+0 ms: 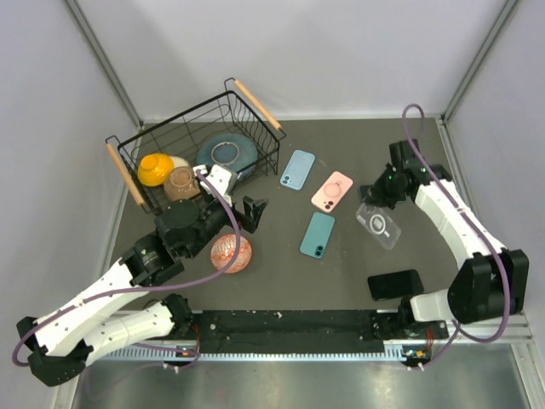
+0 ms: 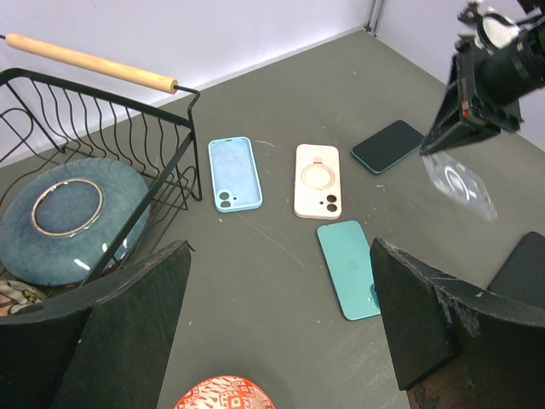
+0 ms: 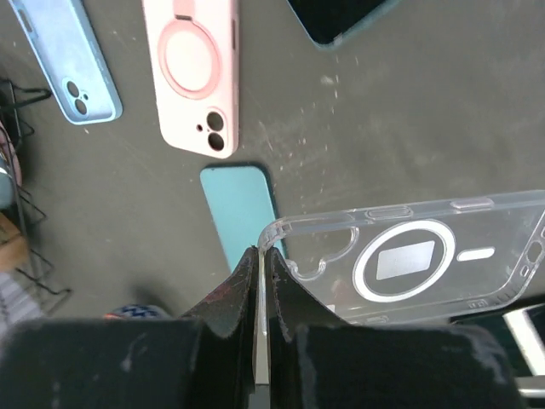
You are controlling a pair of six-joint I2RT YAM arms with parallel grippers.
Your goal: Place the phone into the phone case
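Right gripper (image 3: 260, 256) pinches the clear case (image 3: 409, 264) by its camera end; the phone (image 1: 394, 284) lies on the case's near side, long axis crosswise, nearer the right arm. Left gripper (image 1: 247, 209) hangs open, well left of the case

Soft, even light from above, with no hard shadows

The pale walls (image 1: 298, 51) look bright and the dark table (image 1: 341, 273) stays matte, with only faint, blurred shadows beside the basket (image 1: 257, 106). In both wrist views the black fingers (image 2: 128, 315) nearest the lens are dim and slightly out of focus (image 3: 234, 298), while the table behind them is sharp. The clear case (image 3: 409, 260) shows a mild pale sheen along its rim
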